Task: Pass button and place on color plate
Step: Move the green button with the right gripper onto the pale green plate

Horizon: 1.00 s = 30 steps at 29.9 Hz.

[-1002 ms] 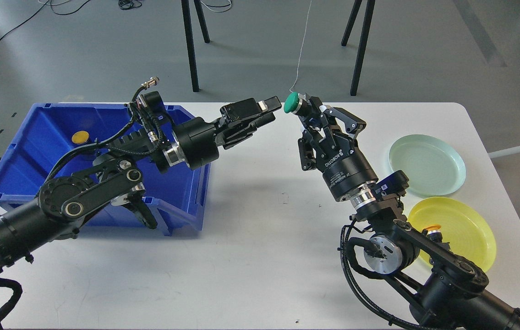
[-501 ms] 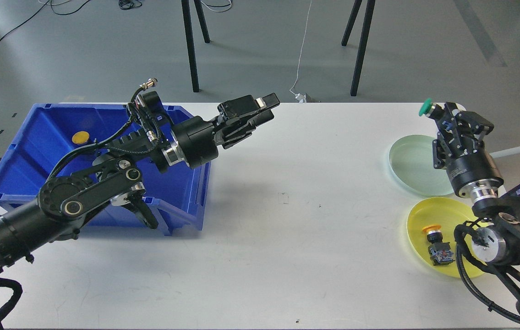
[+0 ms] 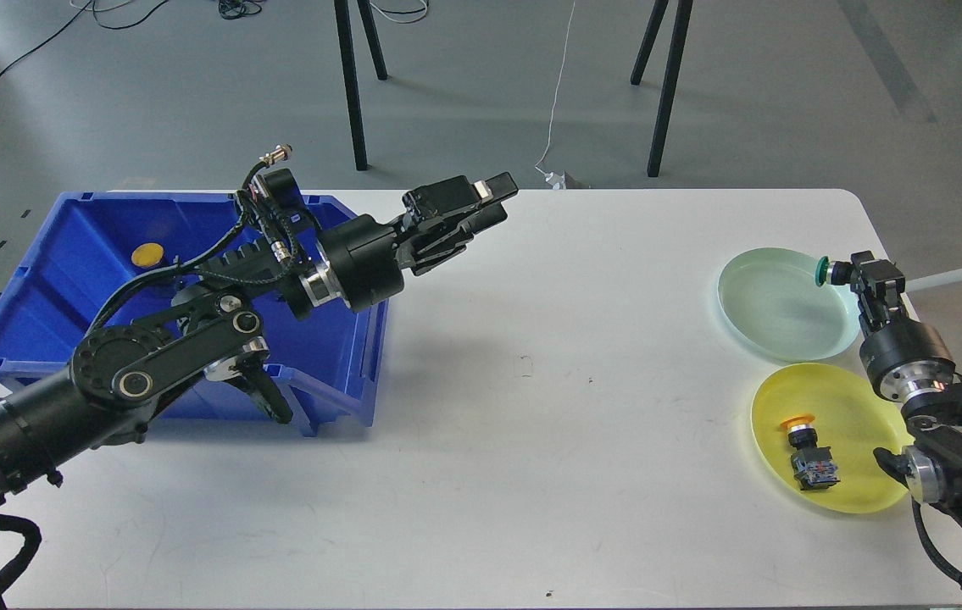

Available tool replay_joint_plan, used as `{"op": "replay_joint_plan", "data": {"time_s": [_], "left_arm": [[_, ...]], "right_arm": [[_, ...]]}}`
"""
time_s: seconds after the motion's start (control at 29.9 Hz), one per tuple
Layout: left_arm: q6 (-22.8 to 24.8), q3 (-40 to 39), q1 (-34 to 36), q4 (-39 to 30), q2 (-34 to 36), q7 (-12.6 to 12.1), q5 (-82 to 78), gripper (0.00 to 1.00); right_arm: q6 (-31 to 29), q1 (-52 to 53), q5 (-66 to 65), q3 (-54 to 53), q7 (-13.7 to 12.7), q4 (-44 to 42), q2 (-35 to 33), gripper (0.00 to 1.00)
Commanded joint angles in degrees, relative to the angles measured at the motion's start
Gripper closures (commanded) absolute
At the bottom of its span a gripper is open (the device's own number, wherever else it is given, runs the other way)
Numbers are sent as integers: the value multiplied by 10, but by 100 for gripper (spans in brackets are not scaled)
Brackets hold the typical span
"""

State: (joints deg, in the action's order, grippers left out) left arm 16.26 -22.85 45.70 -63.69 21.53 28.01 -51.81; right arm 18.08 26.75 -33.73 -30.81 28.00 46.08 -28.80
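Note:
My right gripper (image 3: 849, 273) is shut on a green-capped button (image 3: 823, 271) and holds it at the right rim of the pale green plate (image 3: 773, 303). Below it lies the yellow plate (image 3: 849, 487) with an orange-capped button (image 3: 807, 451) on it. My left gripper (image 3: 493, 199) hangs over the table to the right of the blue bin (image 3: 48, 288), empty; its fingers look close together. A yellow-capped button (image 3: 147, 253) lies in the bin.
The white table (image 3: 531, 407) spans the view. Black stand legs (image 3: 351, 85) rise on the floor behind the table's far edge, with a white cable (image 3: 561, 85) beside them. My left arm's elbow (image 3: 158, 356) crosses the bin's front wall.
My right arm has swung from the table's middle to the right with the green button, then lowered it to the green plate's rim. My left arm has stayed in place.

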Motion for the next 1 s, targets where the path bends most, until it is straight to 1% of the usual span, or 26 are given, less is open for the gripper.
{"op": "replay_joint_plan", "data": {"time_s": [0.0,0.13,0.23,0.3,0.5,0.6,0.97], "left_arm": [[0,0,0,1,0,0,0,42],[0,0,0,1,0,0,0,42],[1,0,0,3,0,0,0,42],[2,0,0,5,0,0,0,42],[2,0,-1,5,0,0,0,42],[3,0,0,5,0,0,0,42],[4,0,0,5,0,0,0,42]], "right_arm": [[0,8,1,20,0,-9,6,88],[-1,8,1,23,0,-11,16,86],[-3,8,2,24,0,-15,17,81],[-5,8,2,24,0,-27,25,80],[-4,9,5,23,0,-35,36,66],[-4,9,6,21,0,-35,36,63],[-5,8,7,15,0,-35,36,58]]}}
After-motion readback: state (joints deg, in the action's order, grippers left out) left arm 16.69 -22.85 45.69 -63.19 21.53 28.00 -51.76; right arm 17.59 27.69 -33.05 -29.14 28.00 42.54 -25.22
